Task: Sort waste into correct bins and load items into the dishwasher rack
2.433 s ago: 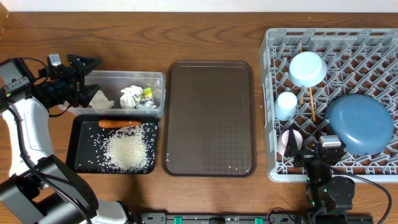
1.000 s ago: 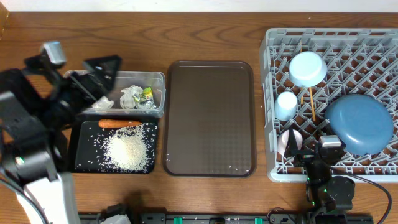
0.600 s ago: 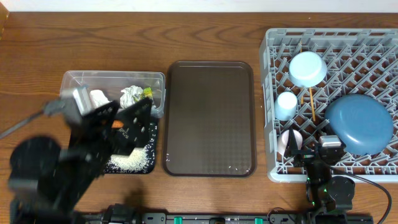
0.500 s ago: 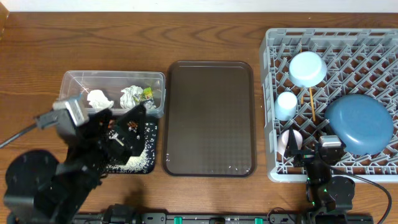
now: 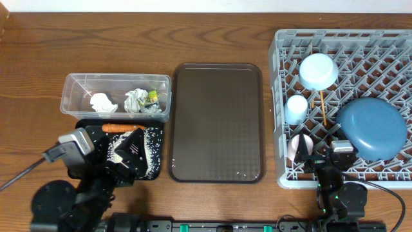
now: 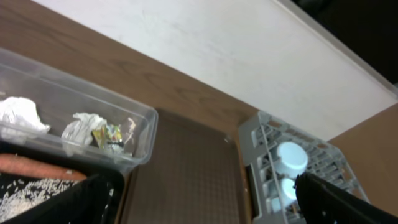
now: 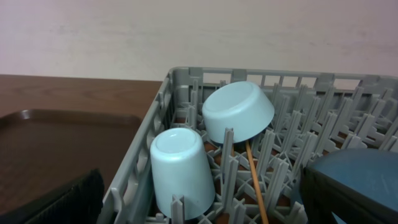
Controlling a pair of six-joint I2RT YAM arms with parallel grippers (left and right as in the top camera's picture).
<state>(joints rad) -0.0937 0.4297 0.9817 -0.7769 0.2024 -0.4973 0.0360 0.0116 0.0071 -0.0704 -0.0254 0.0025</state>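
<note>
The clear tub (image 5: 76, 87) holds two paper wads (image 5: 103, 102) and the green-yellow wrapper (image 5: 153, 96). The black tray (image 5: 85, 129) holds the carrot (image 5: 122, 127) and rice (image 5: 151, 145). My left gripper (image 5: 132, 153) is open and empty, drawn back over the black tray's front. The left wrist view shows the tub (image 6: 81, 102), wrapper (image 6: 107, 134) and carrot (image 6: 37, 167). The grey rack (image 5: 386, 51) holds the bowl (image 5: 318, 71), light blue cup (image 5: 297, 108), white cup (image 5: 299, 147) and blue plate (image 5: 372, 127). My right gripper (image 5: 324, 161) is open and empty at the rack's front edge.
The brown serving tray (image 5: 217, 122) lies bare between the bins and the rack. Wooden chopsticks (image 5: 320, 103) lie in the rack beside the cups, one also showing in the right wrist view (image 7: 256, 180). Both arm bases sit at the table's front edge.
My left arm has swung from the clear tub at the back left down to the front edge, over the black tray. The right arm and all objects have stayed still.
</note>
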